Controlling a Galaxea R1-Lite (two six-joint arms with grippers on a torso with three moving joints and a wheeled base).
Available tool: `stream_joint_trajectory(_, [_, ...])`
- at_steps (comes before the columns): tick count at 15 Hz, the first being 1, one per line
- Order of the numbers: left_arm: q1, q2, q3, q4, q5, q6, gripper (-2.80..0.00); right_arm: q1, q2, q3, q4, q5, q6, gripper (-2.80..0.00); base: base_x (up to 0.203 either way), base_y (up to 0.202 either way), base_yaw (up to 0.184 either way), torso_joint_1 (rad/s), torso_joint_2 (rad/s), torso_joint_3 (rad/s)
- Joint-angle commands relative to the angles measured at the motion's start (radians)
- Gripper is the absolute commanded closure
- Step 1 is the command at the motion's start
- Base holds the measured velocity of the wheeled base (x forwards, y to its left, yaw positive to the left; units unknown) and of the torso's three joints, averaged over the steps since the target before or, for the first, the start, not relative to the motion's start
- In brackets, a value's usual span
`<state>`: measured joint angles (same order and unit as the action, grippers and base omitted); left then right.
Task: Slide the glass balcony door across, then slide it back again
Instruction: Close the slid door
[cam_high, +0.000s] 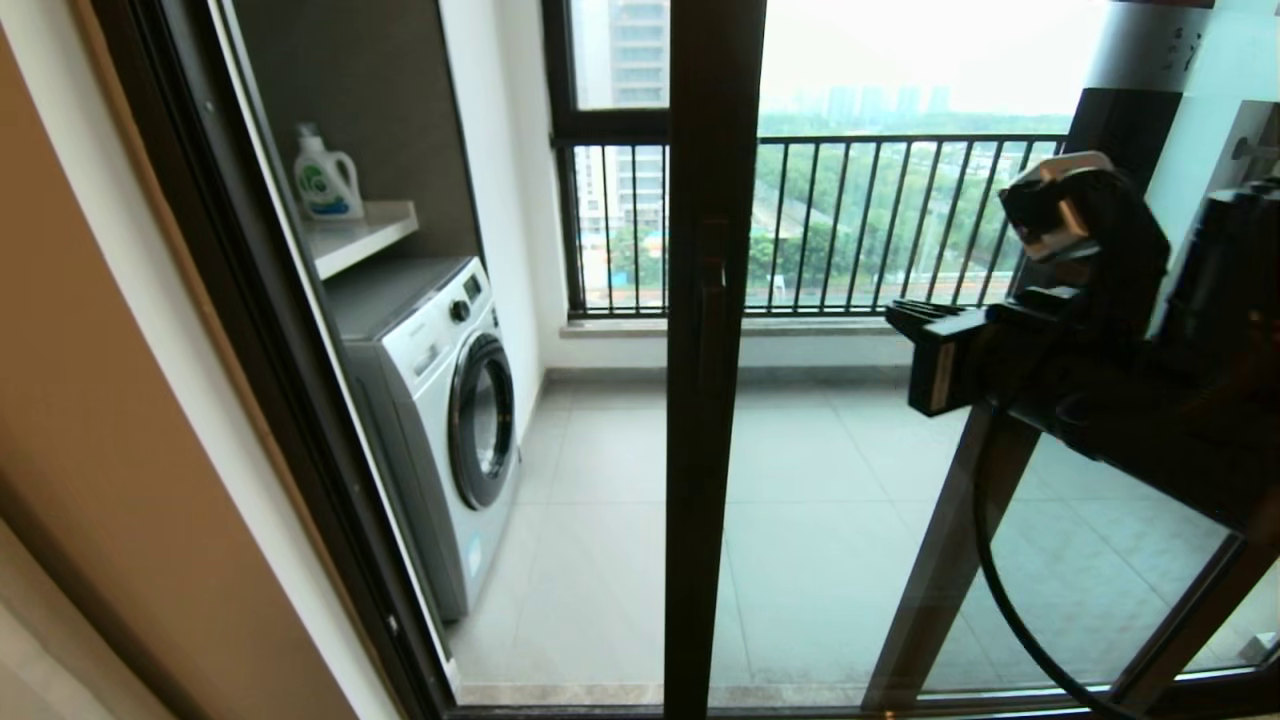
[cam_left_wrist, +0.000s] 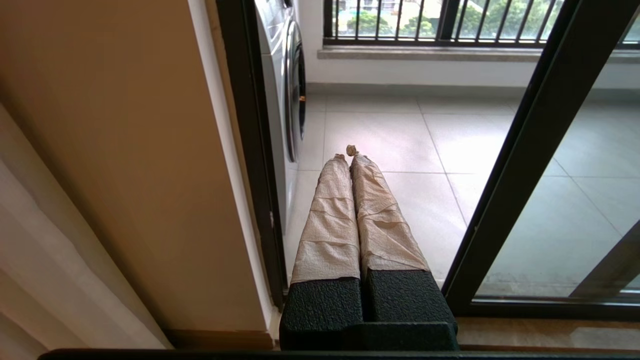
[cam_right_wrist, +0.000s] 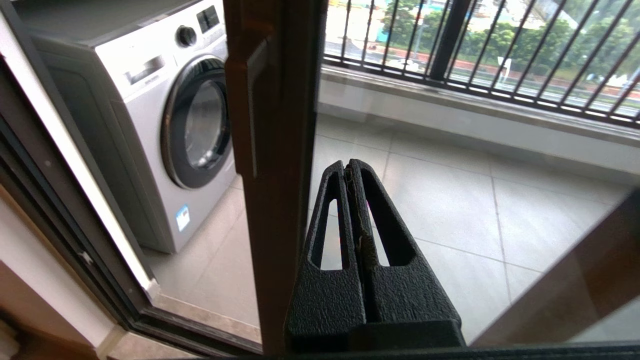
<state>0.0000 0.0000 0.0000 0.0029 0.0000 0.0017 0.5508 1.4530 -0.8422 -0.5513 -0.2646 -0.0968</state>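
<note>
The glass balcony door (cam_high: 712, 400) stood part-way across the opening, its dark upright edge in the middle of the head view, with open doorway to its left and its glass pane to the right. A short black bar handle (cam_high: 712, 330) sat on that upright. The right claw (cam_high: 925, 365) hung to the right of the upright, near the handle's height but apart from it, on the room side of the glass; in the right wrist view its fingers (cam_right_wrist: 350, 210) were clenched together on nothing, tips just beside the door frame (cam_right_wrist: 272, 175). The left claw (cam_left_wrist: 350, 152), its fingers wrapped in beige tape, was likewise pressed closed and empty, low near the threshold and pointing into the gap between the door's edge and the wall (cam_left_wrist: 125, 175). On the balcony beyond stood a washing machine (cam_high: 450, 400), a detergent bottle (cam_high: 327, 178) on a shelf (cam_high: 362, 232) above it, and a barred railing (cam_high: 880, 225).
</note>
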Motion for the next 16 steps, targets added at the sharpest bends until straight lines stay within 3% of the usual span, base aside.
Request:
stream_joint_trajectory(1, [0.0, 0.002, 0.0, 0.0, 0.0, 0.0, 0.0, 0.006, -0.158, 0.143, -0.005, -0.022, -0.007, 0.0, 0.0, 0.0, 0.0, 0.0, 0.0, 0.0])
stream_joint_trajectory(4, [0.0, 0.002, 0.0, 0.0, 0.0, 0.0, 0.0, 0.014, -0.399, 0.349, 0.0, -0.08, -0.019, 0.0, 0.0, 0.0, 0.0, 0.0, 0.0, 0.0])
stream_joint_trajectory(7, [0.0, 0.002, 0.0, 0.0, 0.0, 0.0, 0.0, 0.001, -0.617, 0.422, 0.071, -0.166, -0.093, 0.0, 0.0, 0.0, 0.0, 0.0, 0.0, 0.0])
stream_joint_trajectory(12, [0.0, 0.002, 0.0, 0.0, 0.0, 0.0, 0.0, -0.235, -0.757, 0.458, 0.131, -0.213, -0.176, 0.0, 0.0, 0.0, 0.0, 0.0, 0.0, 0.0])
stream_joint_trajectory(16, [0.0, 0.002, 0.0, 0.0, 0.0, 0.0, 0.0, -0.259, -0.919, 0.502, 0.143, -0.208, -0.181, 0.0, 0.0, 0.0, 0.0, 0.0, 0.0, 0.0])
